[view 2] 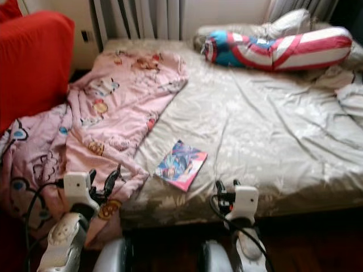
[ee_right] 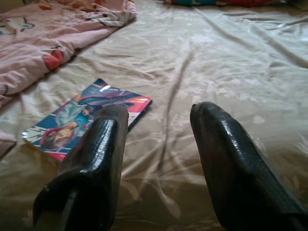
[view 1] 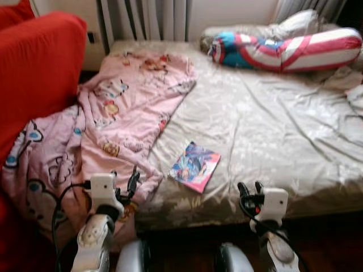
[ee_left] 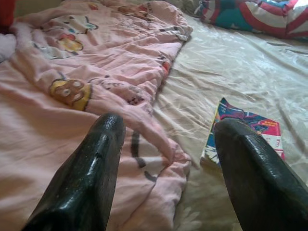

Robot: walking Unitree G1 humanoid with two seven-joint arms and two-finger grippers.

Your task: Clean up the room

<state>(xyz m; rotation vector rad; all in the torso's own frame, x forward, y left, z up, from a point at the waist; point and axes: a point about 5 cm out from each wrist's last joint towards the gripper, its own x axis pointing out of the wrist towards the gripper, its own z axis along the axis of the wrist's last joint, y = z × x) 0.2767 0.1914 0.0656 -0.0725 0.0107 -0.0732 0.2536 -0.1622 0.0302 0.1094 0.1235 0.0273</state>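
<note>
Book (view 1: 194, 166) lies flat near the bed's (view 1: 272, 130) front edge, just beside our pink blanket (view 1: 122, 113), between our left pincer (view 1: 134, 182) over the blanket and our right pincer (view 1: 250, 190), both released and empty.

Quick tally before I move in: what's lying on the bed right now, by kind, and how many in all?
Pink cartoon blanket: 1, draped over the bed's left side and spilling off it
Colourful book: 1, flat near the front edge
Striped red, white and blue bolster pillow: 1, at the head
Pale pillow: 1, behind the bolster
Total: 4
</note>
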